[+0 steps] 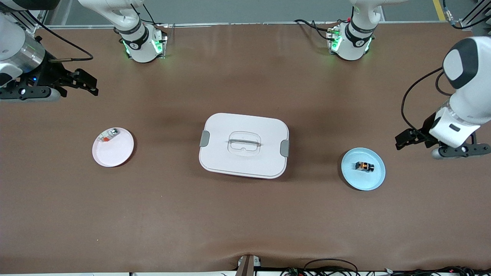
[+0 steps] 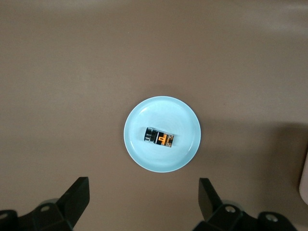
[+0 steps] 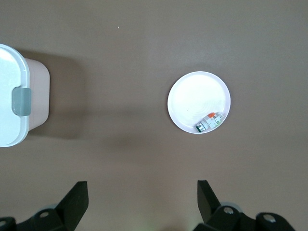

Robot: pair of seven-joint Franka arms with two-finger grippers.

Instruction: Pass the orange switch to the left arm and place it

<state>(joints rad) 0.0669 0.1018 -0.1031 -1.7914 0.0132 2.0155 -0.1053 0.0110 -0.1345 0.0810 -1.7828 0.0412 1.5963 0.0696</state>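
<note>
A robotics lab, most likely: two white arms (image 1: 134, 38) are bolted along one edge of a brown-matted table (image 1: 245, 214), status lights glowing green at their bases, with loose cables (image 1: 330, 268) bundled at the camera-side edge.

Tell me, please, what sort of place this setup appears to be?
Probably a robotics lab bench: two white arms bolted along a brown table, cables along its edge, and staged props: a white box and an orange switch on a blue plate.

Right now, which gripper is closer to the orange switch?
Left. The left gripper hangs beside the blue plate holding the orange switch; the right gripper waits past the box.
</note>
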